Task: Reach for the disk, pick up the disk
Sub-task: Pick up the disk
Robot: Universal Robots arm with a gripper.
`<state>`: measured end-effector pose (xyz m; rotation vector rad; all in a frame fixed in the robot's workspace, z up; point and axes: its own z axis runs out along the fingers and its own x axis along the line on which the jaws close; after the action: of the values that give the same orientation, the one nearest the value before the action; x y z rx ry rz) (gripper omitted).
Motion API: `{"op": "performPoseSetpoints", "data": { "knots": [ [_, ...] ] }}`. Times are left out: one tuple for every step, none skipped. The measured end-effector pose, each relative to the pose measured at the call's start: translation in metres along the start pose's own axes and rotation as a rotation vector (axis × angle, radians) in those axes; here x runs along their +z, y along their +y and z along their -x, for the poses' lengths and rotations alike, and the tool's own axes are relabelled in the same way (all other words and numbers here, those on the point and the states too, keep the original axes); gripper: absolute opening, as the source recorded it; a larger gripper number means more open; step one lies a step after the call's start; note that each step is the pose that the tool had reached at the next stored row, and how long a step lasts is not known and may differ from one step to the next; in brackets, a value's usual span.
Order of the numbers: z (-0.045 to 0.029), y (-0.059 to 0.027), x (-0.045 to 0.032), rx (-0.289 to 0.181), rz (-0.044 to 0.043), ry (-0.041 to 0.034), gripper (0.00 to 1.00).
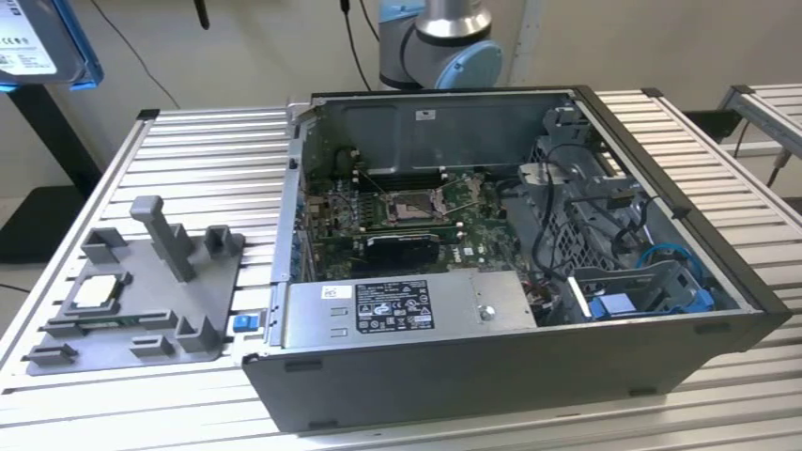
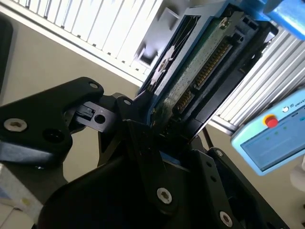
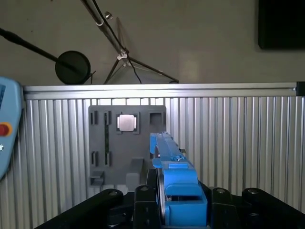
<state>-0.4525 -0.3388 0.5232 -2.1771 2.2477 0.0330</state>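
Disk (image 3: 167, 160) sits edge-on, clear of the ribbed surface (image 3: 238, 143), long axis running straight out from the pincer (image 2: 159, 121). The pincer is clamped on the disk's near end, wrist facing the surface.

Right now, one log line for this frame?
gripper: shut on disk | disk: held clear of table | tray: on table, chip seated | case: open
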Motion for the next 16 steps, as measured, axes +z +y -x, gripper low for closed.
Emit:
{"op": "performPoseSetpoints", "data": {
  "knots": [
    [0.0,-0.0013,0.0,0.0,0.0,0.0,0.0],
    [0.0001,-0.0025,0.0,0.0,0.0,0.0,0.0],
    [0.0001,-0.004,0.0,0.0,0.0,0.0001,0.0],
    [0.0002,-0.0054,0.0,0.0,0.0,0.0001,0.0],
    [0.0002,-0.0069,-0.0001,0.0,0.0,0.0001,0.0],
    [0.0003,-0.0083,-0.0001,0.0,0.0001,0.0,0.0],
    [0.0003,-0.0101,-0.0001,0.0,0.0001,0.0,0.0],
    [0.0004,-0.0119,-0.0001,0.0,0.0001,0.0001,0.0],
    [0.0004,-0.0137,-0.0001,0.0,0.0,0.0001,0.0],
    [0.0005,-0.0155,-0.0001,0.0,0.0001,0.0001,0.0],
    [0.0005,-0.0174,-0.0001,0.0,0.0,0.0,0.0],
    [0.0006,-0.0193,-0.0001,0.0,0.0001,0.0,0.0],
    [0.0007,-0.0213,-0.0002,0.0,0.0002,0.0001,0.0],
    [0.0008,-0.0234,-0.0002,0.0,0.0002,0.0001,0.0],
    [0.0008,-0.0254,-0.0002,0.0,0.0003,0.0001,0.0],
    [0.0009,-0.0275,-0.0002,0.0,0.0003,0.0001,0.0]
  ]
}}
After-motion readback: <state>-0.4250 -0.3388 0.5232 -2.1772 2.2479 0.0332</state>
